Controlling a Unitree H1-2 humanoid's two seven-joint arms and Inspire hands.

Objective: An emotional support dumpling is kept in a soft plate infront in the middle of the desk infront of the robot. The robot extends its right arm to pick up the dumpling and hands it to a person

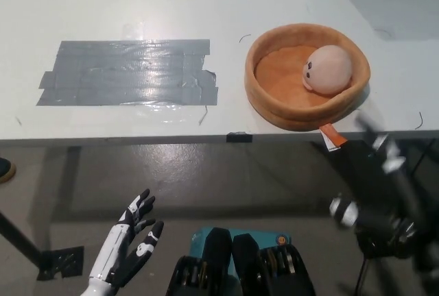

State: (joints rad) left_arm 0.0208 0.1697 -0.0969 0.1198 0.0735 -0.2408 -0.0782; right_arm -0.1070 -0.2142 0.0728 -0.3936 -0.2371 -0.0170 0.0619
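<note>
Plush dumpling [328, 69] sits inside the soft orange plate [274, 101], pushed against the far right wall, face turned toward picture left. Plate rests on the white counter [123, 8] close to its near edge; an orange tag [330, 136] hangs over that edge.

Right hand [384, 193] is at the right, above counter level, heavily blurred: cannot tell whether it is spread or clenched. Left hand [130, 241] rests at lower left, released, holding nothing.

Risks, as I judge them:
- Hand coming down could clip the plate's near wall.
- Plate is soft and near the edge; a push might shove it or tip it off.
- Dumpling is round and squashy, tucked against the wall, so it may roll away or get grabbed together with the rim.

Grey tape patch [127, 72] lies well apart to the left.
</note>
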